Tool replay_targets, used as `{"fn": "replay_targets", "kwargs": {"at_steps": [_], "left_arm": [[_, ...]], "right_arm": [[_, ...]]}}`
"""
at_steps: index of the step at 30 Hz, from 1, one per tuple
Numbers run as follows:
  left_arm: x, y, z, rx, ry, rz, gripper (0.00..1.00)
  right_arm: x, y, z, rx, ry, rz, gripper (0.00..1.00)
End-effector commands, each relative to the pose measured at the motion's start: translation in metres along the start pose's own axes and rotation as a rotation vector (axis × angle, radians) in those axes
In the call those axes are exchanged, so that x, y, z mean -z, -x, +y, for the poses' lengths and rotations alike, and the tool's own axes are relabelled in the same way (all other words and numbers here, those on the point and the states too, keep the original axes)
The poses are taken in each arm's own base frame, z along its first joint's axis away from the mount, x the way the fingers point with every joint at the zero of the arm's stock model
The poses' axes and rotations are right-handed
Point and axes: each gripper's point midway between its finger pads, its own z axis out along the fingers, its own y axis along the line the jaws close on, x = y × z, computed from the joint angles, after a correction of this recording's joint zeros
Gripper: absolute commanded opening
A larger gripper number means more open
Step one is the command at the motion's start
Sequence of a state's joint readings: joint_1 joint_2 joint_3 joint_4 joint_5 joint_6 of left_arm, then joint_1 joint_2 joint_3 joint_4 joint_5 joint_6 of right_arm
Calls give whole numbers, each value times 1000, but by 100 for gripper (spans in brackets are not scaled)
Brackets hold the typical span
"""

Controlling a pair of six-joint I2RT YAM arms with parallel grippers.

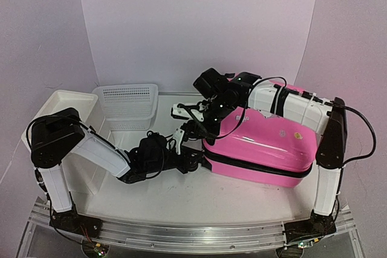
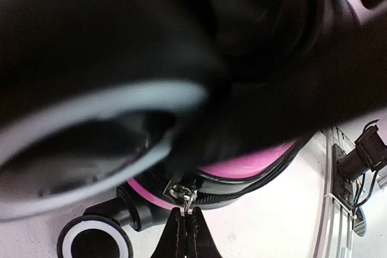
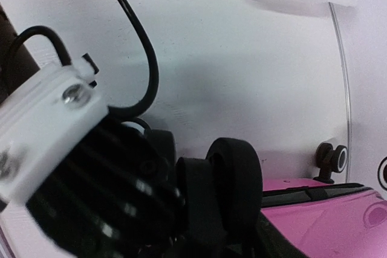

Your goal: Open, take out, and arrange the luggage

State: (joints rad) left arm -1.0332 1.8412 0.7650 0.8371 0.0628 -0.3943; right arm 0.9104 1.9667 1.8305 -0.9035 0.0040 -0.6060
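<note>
Top external view, from the left: a white open-topped drawer (image 1: 60,104) sits at 9 o'clock on the bench (image 1: 181,197). Just beside it, toward 11 o'clock, is a white mesh basket (image 1: 129,104). The left arm (image 1: 97,152) stretches low across the bench from 8 o'clock toward the middle. Its tip is at the near left corner of the luggage (image 1: 266,143).

The pink hard-shell case lies flat and closed over the right half of the bench, around 3 o'clock, with its black zipper band running round the side. The right arm (image 1: 329,143) rises at 4 o'clock and its white forearm passes over the case. The right gripper (image 1: 181,122) ends up just off the case's left end, above the left arm's tip.

In the left wrist view, the left gripper (image 2: 185,212) has its fingers pressed together on the metal zipper pull (image 2: 183,193) at the case's corner. A black-and-white wheel (image 2: 95,243) is at 8 o'clock of the pull.

In the right wrist view, blurred black and white hardware fills the foreground, and I cannot tell how wide the right fingers stand or whether they hold anything. The pink shell and another wheel (image 3: 334,160) are at 4 o'clock.
</note>
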Motion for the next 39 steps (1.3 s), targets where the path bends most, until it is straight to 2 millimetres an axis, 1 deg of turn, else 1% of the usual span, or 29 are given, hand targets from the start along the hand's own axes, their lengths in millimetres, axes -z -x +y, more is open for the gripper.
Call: {"fn": "replay_targets", "kwargs": {"at_steps": [1,2,3,6,8,12,15,19,22,25,27,28,29,31,34,35,39], "left_arm": [[9,51,-11,2,-92,-182,0],[9,49,-9,-1,-94,-173,0],[9,48,-4,3,-93,-162,0],[7,45,19,45,-73,-119,0],[6,42,29,55,-63,-97,0],[3,42,37,32,-32,-75,0],[1,45,41,1,-6,-62,0],[-7,50,43,-37,14,-37,0],[-10,56,45,-50,30,-45,0],[-15,61,44,-61,27,-50,0],[-20,65,43,-56,20,-52,0],[-25,70,41,-56,12,-60,0],[-30,67,41,-52,5,-50,0],[-39,69,43,-45,1,-51,0],[-51,71,44,-37,-7,-51,0],[-53,73,45,-37,-5,-55,0],[-65,79,51,-39,8,-69,0]], "right_arm": [[1,-13,3,5,10,17,42],[0,-16,5,6,14,24,39],[1,-19,6,13,19,30,34],[6,-30,9,11,28,50,14],[9,-34,12,0,55,45,0],[24,-39,27,-28,166,31,0],[41,-43,41,-42,241,13,0],[68,-47,62,-57,342,-31,0],[82,-53,77,-70,417,-57,0],[90,-69,89,-78,458,-5,0],[92,-82,98,-86,480,26,0],[93,-87,102,-91,488,34,0],[95,-93,106,-94,496,40,0],[98,-102,114,-95,504,45,0],[109,-112,123,-99,503,38,0],[116,-115,127,-87,497,22,0],[131,-135,146,-13,501,-6,0]]}}
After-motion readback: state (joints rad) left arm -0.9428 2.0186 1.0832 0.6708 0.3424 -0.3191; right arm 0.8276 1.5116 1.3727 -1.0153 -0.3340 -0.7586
